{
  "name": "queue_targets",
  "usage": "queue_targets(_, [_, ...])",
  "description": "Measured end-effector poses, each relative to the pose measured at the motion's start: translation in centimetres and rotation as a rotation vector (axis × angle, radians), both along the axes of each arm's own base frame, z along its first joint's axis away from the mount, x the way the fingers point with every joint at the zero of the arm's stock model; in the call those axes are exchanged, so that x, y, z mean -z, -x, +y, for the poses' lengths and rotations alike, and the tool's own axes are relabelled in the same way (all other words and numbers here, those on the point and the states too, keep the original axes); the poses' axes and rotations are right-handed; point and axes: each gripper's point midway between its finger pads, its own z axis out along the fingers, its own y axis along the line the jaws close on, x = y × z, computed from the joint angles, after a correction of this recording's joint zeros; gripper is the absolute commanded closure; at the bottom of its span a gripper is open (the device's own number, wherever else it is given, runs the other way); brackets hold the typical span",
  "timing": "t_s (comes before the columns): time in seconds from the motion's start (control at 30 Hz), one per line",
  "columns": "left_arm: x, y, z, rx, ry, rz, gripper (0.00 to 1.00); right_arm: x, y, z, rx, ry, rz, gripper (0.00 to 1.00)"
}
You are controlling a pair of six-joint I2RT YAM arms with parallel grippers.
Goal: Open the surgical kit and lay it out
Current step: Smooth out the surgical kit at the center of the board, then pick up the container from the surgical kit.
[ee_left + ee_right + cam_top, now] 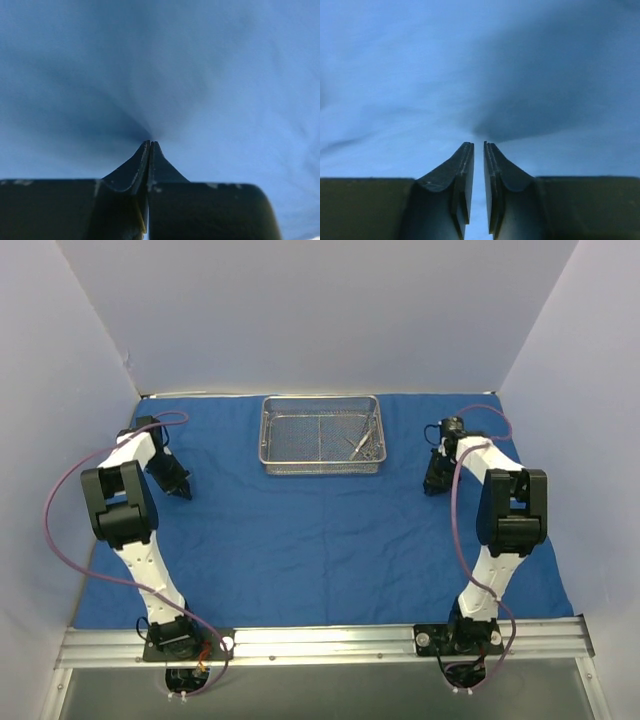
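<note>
The blue cloth wrap (320, 550) lies spread flat over the table. At its back middle stands the silver wire-mesh tray (300, 466), with thin metal instruments (362, 445) lying in its right end. My left gripper (183, 490) points down at the cloth's left side. In the left wrist view its fingers (150, 143) are pressed together, tips right at the cloth (240, 75), and no fold shows between them. Over the cloth's right side, my right gripper (434, 488) hangs with its jaws (478, 145) a narrow gap apart, holding nothing, only blue cloth (395, 75) behind them.
White walls (320, 310) close in the back and both sides. A metal rail (330, 642) with the arm bases runs along the near edge. Purple cables (60, 530) loop off both arms.
</note>
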Motion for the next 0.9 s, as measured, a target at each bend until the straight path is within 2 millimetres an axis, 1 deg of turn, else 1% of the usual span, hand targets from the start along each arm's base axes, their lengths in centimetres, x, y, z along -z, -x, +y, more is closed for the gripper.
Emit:
queue_targets(0.03, [0.6, -0.1, 0.4, -0.005, -0.003, 0.015, 0.98, -0.3, -0.4, 0.8, -0.021, -0.003, -0.012, 0.81])
queue_targets(0.07, [1.3, -0.2, 0.7, -0.009, -0.003, 0.03, 0.98, -0.7, -0.8, 1.6, -0.043, -0.005, -0.024, 0.74])
queue_targets(0.1, [1.4, -0.3, 0.8, -0.014, 0.011, 0.04, 0.92, -1.1, -1.4, 2.4, -0.061, -0.008, -0.039, 0.7])
queue_targets(0.13, [1.4, -0.4, 0.9, -0.016, 0.014, 0.037, 0.84, -1.7, -2.1, 3.2, -0.083, -0.012, -0.061, 0.66])
queue_targets(0.17, [1.4, -0.4, 0.9, -0.017, 0.013, 0.039, 0.75, -2.4, -2.9, 4.0, -0.099, -0.017, -0.086, 0.55])
queue_targets(0.2, [1.3, -0.5, 0.9, -0.017, 0.012, 0.033, 0.61, -3.4, -4.0, 4.9, -0.118, -0.027, -0.12, 0.49])
queue_targets(0.23, [1.1, -0.5, 0.9, -0.015, 0.011, 0.025, 0.55, -4.3, -4.9, 5.7, -0.136, -0.035, -0.155, 0.43])
queue_targets(0.27, [0.8, -0.5, 0.7, -0.016, 0.01, 0.015, 0.51, -5.3, -5.9, 6.4, -0.153, -0.043, -0.191, 0.35])
queue_targets(0.3, [0.5, -0.5, 0.6, -0.017, 0.007, 0.001, 0.47, -6.3, -6.8, 7.1, -0.165, -0.051, -0.228, 0.31])
queue_targets(0.33, [0.0, -0.5, 0.4, -0.017, 0.009, -0.018, 0.43, -7.3, -7.8, 7.7, -0.176, -0.058, -0.267, 0.28])
queue_targets(0.37, [-0.8, -0.5, 0.1, -0.013, 0.011, -0.042, 0.41, -8.3, -8.7, 8.1, -0.186, -0.065, -0.304, 0.23])
queue_targets(0.4, [-1.7, -0.8, -0.3, -0.011, 0.019, -0.076, 0.4, -9.2, -9.5, 8.5, -0.193, -0.074, -0.336, 0.2])
queue_targets(0.43, [-2.8, -1.4, -0.8, -0.003, 0.028, -0.118, 0.37, -9.9, -10.2, 8.9, -0.2, -0.083, -0.361, 0.18])
queue_targets(0.47, [-4.0, -2.2, -1.4, 0.013, 0.033, -0.168, 0.34, -10.5, -11.1, 9.2, -0.205, -0.089, -0.384, 0.14])
queue_targets(0.5, [-5.2, -3.1, -2.2, 0.033, 0.04, -0.219, 0.33, -10.9, -12.0, 9.5, -0.212, -0.095, -0.408, 0.13])
queue_targets(0.53, [-6.5, -4.3, -3.3, 0.064, 0.047, -0.277, 0.33, -11.0, -12.6, 10.0, -0.225, -0.101, -0.421, 0.11])
queue_targets(0.6, [-8.5, -6.7, -5.9, 0.13, 0.075, -0.38, 0.32, -10.8, -14.0, 10.7, -0.244, -0.115, -0.433, 0.08])
queue_targets(0.7, [-10.6, -9.7, -10.1, 0.228, 0.13, -0.485, 0.32, -9.1, -15.5, 11.5, -0.268, -0.124, -0.422, 0.07])
queue_targets(0.73, [-11.0, -10.6, -11.5, 0.259, 0.143, -0.511, 0.32, -8.4, -15.8, 11.6, -0.272, -0.124, -0.411, 0.07])
queue_targets(0.8, [-11.4, -12.1, -13.4, 0.3, 0.153, -0.542, 0.32, -7.2, -16.3, 12.0, -0.277, -0.125, -0.389, 0.08])
queue_targets(0.9, [-11.3, -13.8, -15.6, 0.348, 0.15, -0.557, 0.32, -6.1, -17.4, 12.4, -0.281, -0.131, -0.376, 0.11])
